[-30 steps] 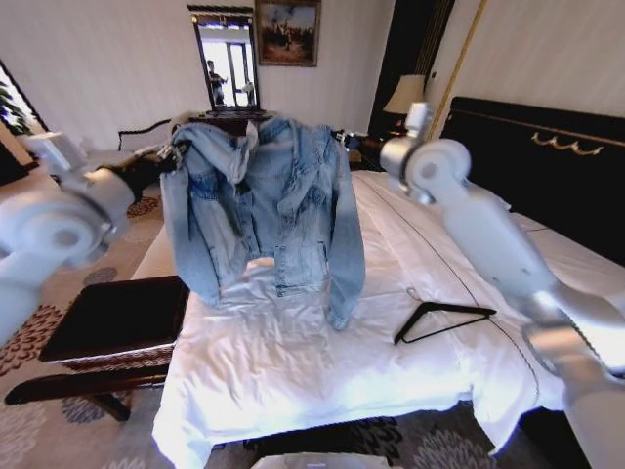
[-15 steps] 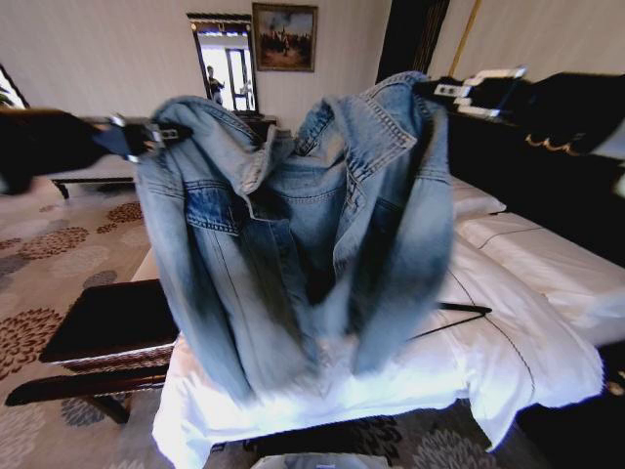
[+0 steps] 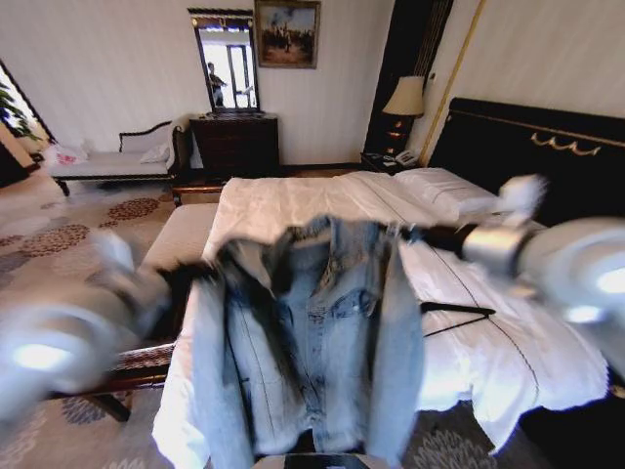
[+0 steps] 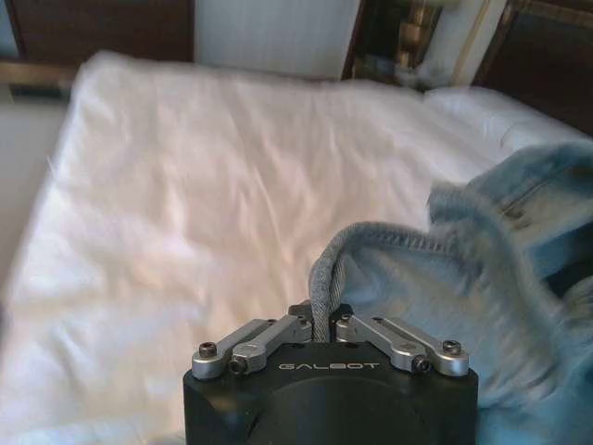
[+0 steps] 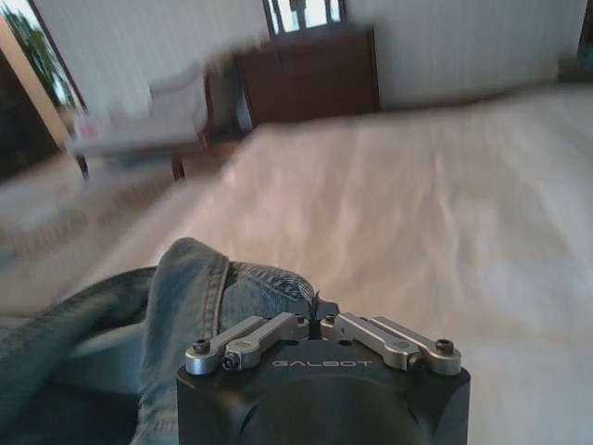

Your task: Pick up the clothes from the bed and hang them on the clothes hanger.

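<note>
The light-blue denim clothes (image 3: 322,362) hang spread open by the shoulders between my two grippers, low over the foot of the bed (image 3: 293,200). My left gripper (image 3: 195,276) is shut on one shoulder edge, and the right gripper (image 3: 405,233) is shut on the other. In the left wrist view the left gripper (image 4: 315,326) pinches a denim hem (image 4: 482,278) above the white sheet (image 4: 185,185). In the right wrist view the right gripper (image 5: 317,322) pinches a folded denim edge (image 5: 190,292). The black clothes hanger (image 3: 459,318) lies flat on the sheet just right of the jacket.
A tall black headboard (image 3: 527,147) and pillows (image 3: 444,191) stand at the right. A cream upholstered bench runs along the bed's left side. Against the far wall are a dresser with a mirror (image 3: 234,142), a lamp (image 3: 408,96) and a settee (image 3: 107,161).
Both arms have swung down, taking the jacket from head height to low over the bed's foot. The hanger has stayed where it lay.
</note>
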Available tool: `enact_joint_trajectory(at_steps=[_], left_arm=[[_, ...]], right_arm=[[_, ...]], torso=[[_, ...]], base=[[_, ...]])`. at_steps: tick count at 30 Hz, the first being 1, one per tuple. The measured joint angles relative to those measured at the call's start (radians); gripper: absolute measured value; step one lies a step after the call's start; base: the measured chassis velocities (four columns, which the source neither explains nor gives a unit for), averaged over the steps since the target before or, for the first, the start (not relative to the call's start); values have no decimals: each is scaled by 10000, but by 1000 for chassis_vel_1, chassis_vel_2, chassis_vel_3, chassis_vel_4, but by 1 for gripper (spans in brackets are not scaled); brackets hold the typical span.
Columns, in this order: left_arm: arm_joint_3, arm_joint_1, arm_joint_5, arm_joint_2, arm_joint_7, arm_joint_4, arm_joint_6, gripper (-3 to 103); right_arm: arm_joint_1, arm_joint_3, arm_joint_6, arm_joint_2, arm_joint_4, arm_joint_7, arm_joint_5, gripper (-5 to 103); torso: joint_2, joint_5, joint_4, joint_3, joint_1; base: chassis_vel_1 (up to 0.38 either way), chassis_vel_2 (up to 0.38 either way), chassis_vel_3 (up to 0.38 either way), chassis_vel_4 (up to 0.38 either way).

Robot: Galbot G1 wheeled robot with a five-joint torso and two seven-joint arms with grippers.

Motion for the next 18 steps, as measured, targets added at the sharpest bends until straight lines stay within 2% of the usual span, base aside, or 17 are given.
enact_joint_trajectory(at_steps=[1,2,5,7,9,10,13,14,15,18], left_arm=[[465,6,511,-294,155,285,-53,6],[465,6,511,-294,155,285,-53,6],[1583,-499,1792,-1079,903,1578,-210,6],[1738,-700,1981,-1192,1067,1908,-256,6],[2021,-1141,2434,-1454,1482,2656,-401,6],[2131,-1314,2787,-1678,1730,3142,-502,6],[2172,-1350,3049,-1884,1884,3464,-586,6],[2178,-1330,3367,-2183,2078,3821,-715,6],[2178,-1330,3367,-2183,2078,3821,-715,6],[2163,-1306,4142,-2661,2557,4448,-871,6]], right_arm=[[-400,-249,1,201,-146,-248,-611,1],[-400,-249,1,201,-146,-248,-611,1],[-754,-1807,11,1114,-960,-726,-2507,1],[-596,-2108,12,1317,-1165,-802,-2771,1],[68,-2894,101,1787,-1919,-1043,-3452,1],[486,-3401,312,2112,-2611,-1408,-4050,1],[710,-3717,520,2327,-3115,-1699,-4580,1],[1038,-4149,821,2667,-3829,-2120,-5297,1],[1038,-4149,821,2667,-3829,-2120,-5297,1],[1694,-4839,1132,3360,-4650,-2277,-5874,1]], torso=[[0,-3,-5,0,-2],[0,-3,-5,0,-2],[3,13,-11,-3,-9],[4,14,-12,-4,-9],[4,5,-7,-3,-7],[3,3,0,-2,-4],[2,3,0,-1,-2],[2,2,1,-1,0],[2,2,1,-1,0],[2,6,-5,-1,-4]], base=[[0,0,0,0],[0,0,0,0],[0,0,0,0],[0,0,0,0],[0,0,0,0],[0,0,0,0],[0,0,0,0],[0,0,0,0],[0,0,0,0],[0,0,0,0]])
